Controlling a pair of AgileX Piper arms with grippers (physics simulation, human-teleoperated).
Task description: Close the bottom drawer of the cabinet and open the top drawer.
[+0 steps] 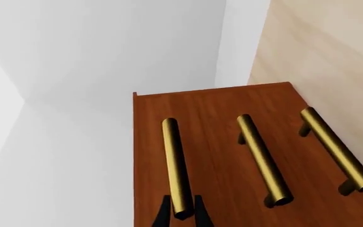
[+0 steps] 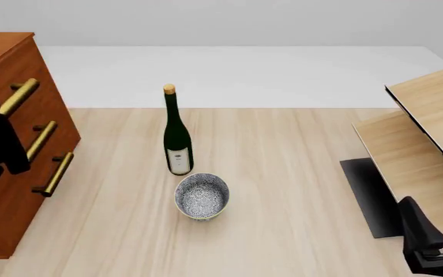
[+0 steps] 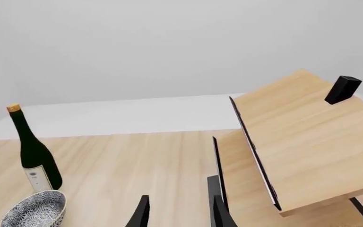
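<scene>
Reddish-brown wooden cabinet [image 2: 6, 190] at far left of front view, 3 stacked drawers w/ brass bar handles. Top drawer [image 2: 23, 78], upper left, and bottom drawer [image 2: 21, 208], lower left, both look flush w/ the cabinet front.

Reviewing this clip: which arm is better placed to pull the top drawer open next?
Left. The left gripper already straddles the top drawer's brass handle, right at the cabinet. The right gripper hangs open across the table by the pale shelf boards, far from any handle.
</scene>
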